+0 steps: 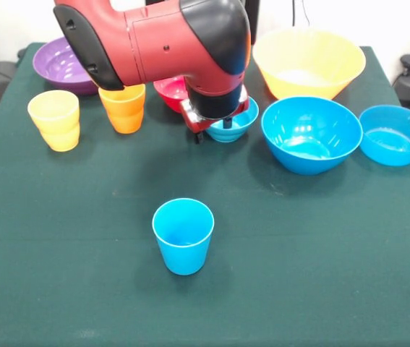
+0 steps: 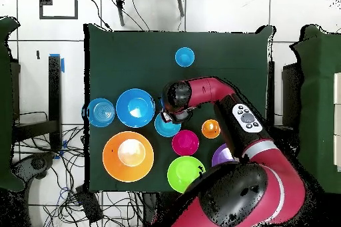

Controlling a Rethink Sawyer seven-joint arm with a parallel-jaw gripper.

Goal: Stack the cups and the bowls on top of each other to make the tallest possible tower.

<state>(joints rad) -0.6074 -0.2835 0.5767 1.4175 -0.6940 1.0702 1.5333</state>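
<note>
Gripper sits at the small blue bowl (jaw state indeterminate); step: pickup; next: carry it near, onto the blue cup.

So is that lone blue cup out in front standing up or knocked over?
Upright. The blue cup stands alone on the table, open rim up, empty inside.

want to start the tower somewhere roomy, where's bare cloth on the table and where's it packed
Bare cloth surrounds the lone blue cup on all sides, across the table's camera-side half. The robot-side strip is packed: purple bowl, yellow cup, orange cup, red bowl, small blue bowl, yellow-orange bowl and two larger blue bowls, with the arm over the middle.
</note>
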